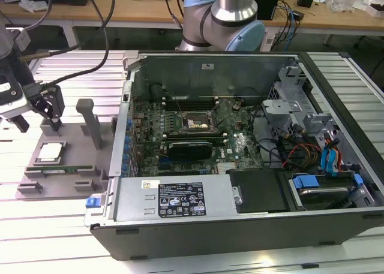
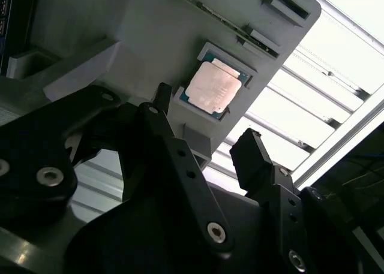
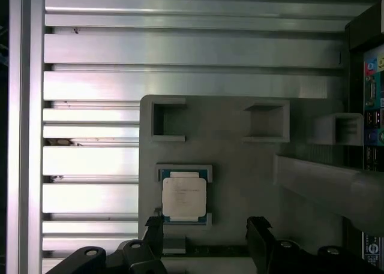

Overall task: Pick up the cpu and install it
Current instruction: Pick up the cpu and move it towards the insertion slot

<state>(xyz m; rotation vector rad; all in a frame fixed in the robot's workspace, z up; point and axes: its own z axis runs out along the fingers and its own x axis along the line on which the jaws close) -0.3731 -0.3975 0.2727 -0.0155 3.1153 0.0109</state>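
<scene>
silver cpu (image 3: 184, 196) in grey holder (image 3: 237, 184), black fingers (image 3: 259, 237) spread above

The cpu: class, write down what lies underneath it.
The cpu sits in a framed recess of the grey holder. It covers the recess floor, so that part cannot be seen.

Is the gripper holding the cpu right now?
No, the cpu lies in its recess on the grey holder, and the open gripper is empty.
</scene>
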